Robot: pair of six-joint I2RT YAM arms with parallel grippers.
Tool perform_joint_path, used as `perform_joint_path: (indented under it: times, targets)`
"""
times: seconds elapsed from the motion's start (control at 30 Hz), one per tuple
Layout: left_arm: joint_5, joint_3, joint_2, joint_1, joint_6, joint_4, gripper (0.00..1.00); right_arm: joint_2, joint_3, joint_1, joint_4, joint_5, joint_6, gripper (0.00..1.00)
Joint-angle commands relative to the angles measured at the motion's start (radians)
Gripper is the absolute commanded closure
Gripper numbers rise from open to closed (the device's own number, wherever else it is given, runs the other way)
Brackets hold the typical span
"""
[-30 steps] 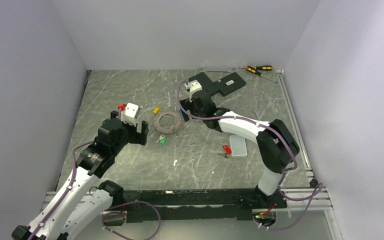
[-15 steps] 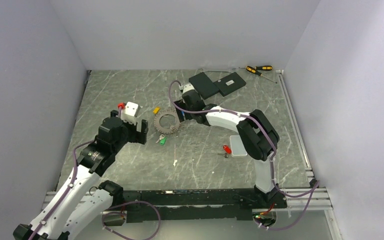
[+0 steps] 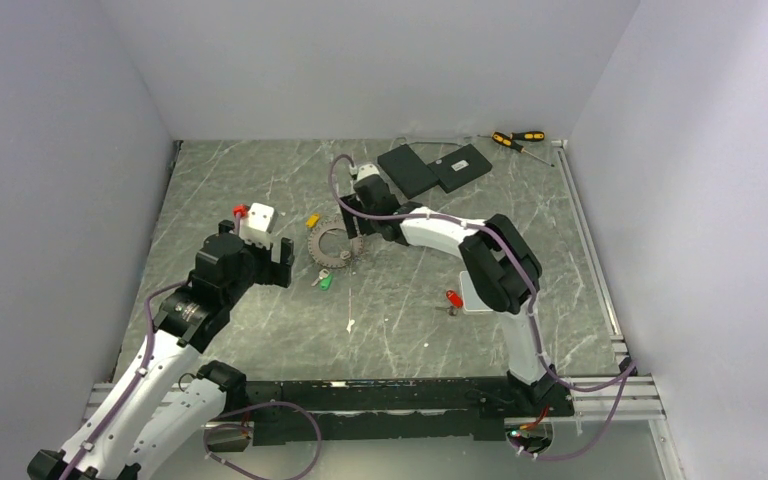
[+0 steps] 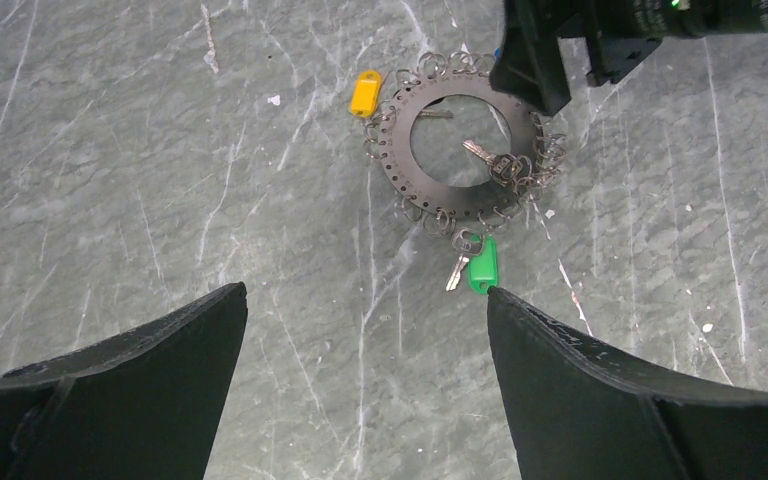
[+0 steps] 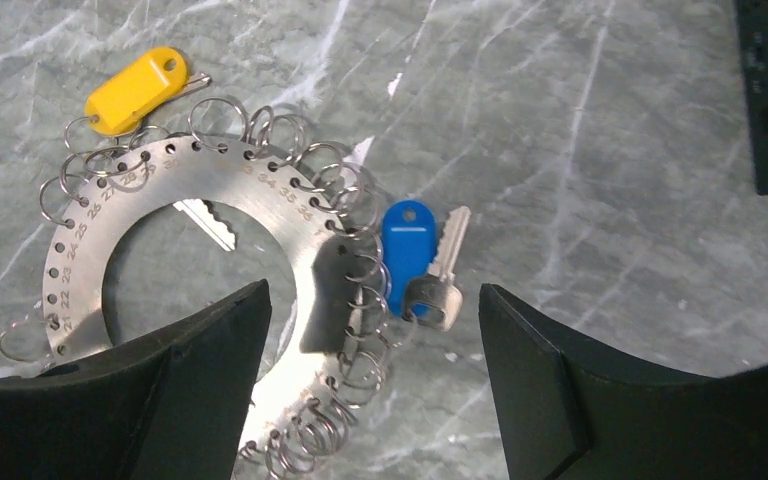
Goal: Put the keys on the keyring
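Note:
The keyring (image 3: 326, 251) is a flat grey toothed ring hung with small wire loops, lying mid-table. My right gripper (image 5: 372, 300) is open, low over the keyring (image 5: 120, 215), its fingers straddling the right rim and a blue key (image 5: 406, 245) beside it. A yellow key (image 5: 135, 90) lies at the ring's far edge, and a bare key (image 5: 205, 222) lies inside the hole. My left gripper (image 4: 365, 295) is open above bare table, short of the keyring (image 4: 405, 170). A green key (image 4: 482, 268) lies by its right fingertip. A red key (image 3: 453, 298) lies apart to the right.
Two flat black slabs (image 3: 435, 167) lie at the back, with two yellow-and-black screwdrivers (image 3: 518, 140) by the back right corner. A small white tray (image 3: 477, 292) sits beside the red key. Grey walls close in three sides.
My right arm has swung left, bringing its gripper over the keyring's right rim, with the jaws a little narrower. The left arm has barely moved.

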Motion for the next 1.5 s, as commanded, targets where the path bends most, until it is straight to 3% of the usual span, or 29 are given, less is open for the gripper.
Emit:
perform_joint_path:
  times: [0.0, 0.33, 0.53, 0.83, 1.07, 1.23, 1.37, 1.47]
  targets:
    - [-0.004, 0.034, -0.002, 0.005, -0.011, 0.020, 0.06, 0.041, 0.082, 0.048, -0.025, 0.026, -0.006, 0.21]
    - [-0.018, 0.034, -0.011, 0.007, -0.008, 0.011, 0.06, 0.079, 0.066, 0.099, -0.151, 0.203, 0.016, 0.19]
    - [-0.024, 0.037, -0.010, 0.007, -0.008, 0.004, 0.07, -0.018, -0.109, 0.107, -0.147, 0.223, 0.060, 0.20]
    - [-0.031, 0.047, 0.003, 0.007, -0.008, -0.011, 0.09, -0.292, -0.437, 0.137, -0.158, 0.222, 0.088, 0.20]
    - [-0.037, 0.054, 0.012, 0.007, -0.008, -0.021, 0.09, -0.614, -0.689, 0.139, -0.256, 0.246, 0.167, 0.17]
    - [-0.030, 0.059, 0.015, 0.008, -0.009, -0.024, 0.10, -0.833, -0.689, 0.139, -0.316, 0.244, 0.189, 0.15]
    - [-0.027, 0.060, 0.005, 0.008, -0.013, -0.029, 0.10, -0.929, -0.688, 0.128, -0.202, 0.222, 0.147, 0.15]
    - [-0.024, 0.054, -0.013, 0.008, -0.013, -0.025, 0.10, -0.903, -0.648, 0.093, -0.142, 0.186, 0.133, 0.24]
